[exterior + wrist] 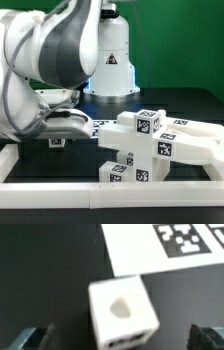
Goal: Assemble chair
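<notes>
Looking at the chair [150, 140] on the exterior view's right, near half of the dark surface [60, 160]: partly built, several tagged white blocks already joined into a stepped stack w/ a long bar running off to the right. Not finished, by the look of it. At least one loose piece left: a small white block [122, 314] w/ an oval hole in its face, seen in the wrist view, lying free on the dark surface just beside the marker board [165, 246], maybe touching its corner; can't tell.

Pincer [120, 336] released, jaws spread wide, one dark fingertip each side of that small block, not touching it. Nothing grasped. Arm bulk on the exterior view's left doesn't fully hide the pincer itself in that view.

Prob next: close on the block, carry it to the stack.

Edges & room: low white border rail [110, 190] along the near edge, close under the chair, so little slack there. Marker board edge hard by the block on its far side. Open dark surface left of the chair; best approach lane, judging from here.
</notes>
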